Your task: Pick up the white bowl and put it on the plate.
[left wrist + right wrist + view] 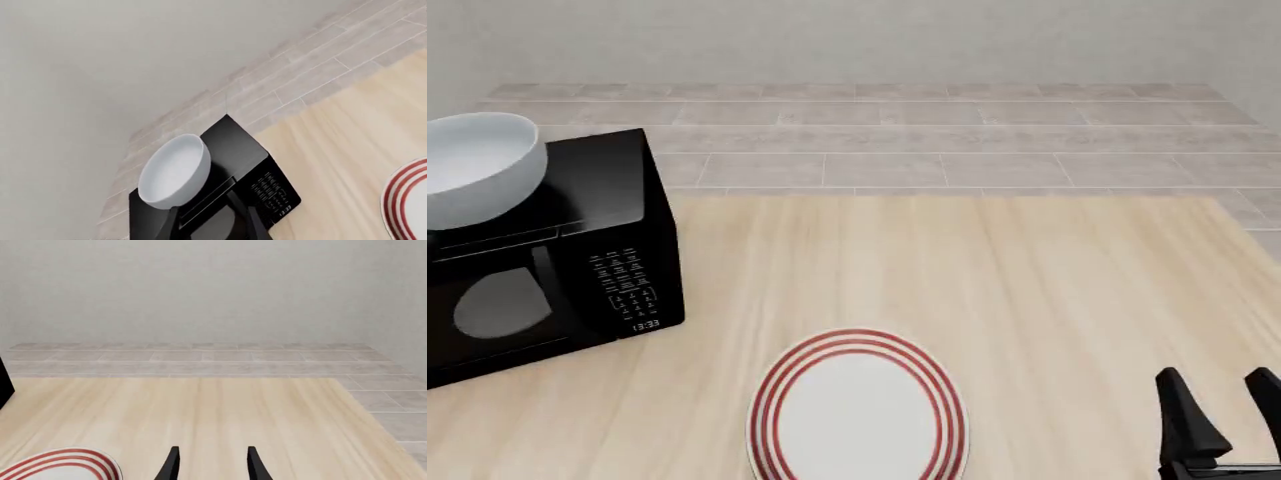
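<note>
Front view shows the right gripper point(1222, 400) at the near right corner of the counter point(1028, 290), its two dark jaws spread apart with nothing between them. Its own wrist camera confirms this: the right gripper point(211, 462) has both tips apart over bare wood, with the edge of the plate point(60, 465) off to one side.

Left wrist view shows the left gripper point(213, 220) only as dark shapes at the frame edge, merging with the black microwave point(260, 170) behind, so I cannot tell whether its jaws are spread or pinching the bowl.

That white bowl point(474, 165) rests upright on top of the microwave point(587, 250), at the far left of the counter, its opening facing up. In the left wrist view the white bowl point(175, 170) shows its smooth inside, overlapping the oven's top.

Lying flat near the front middle of the counter, the plate point(861, 410) with red rings is well apart from the bowl and empty. A sliver of the plate point(407, 200) also shows in the left wrist view.
</note>
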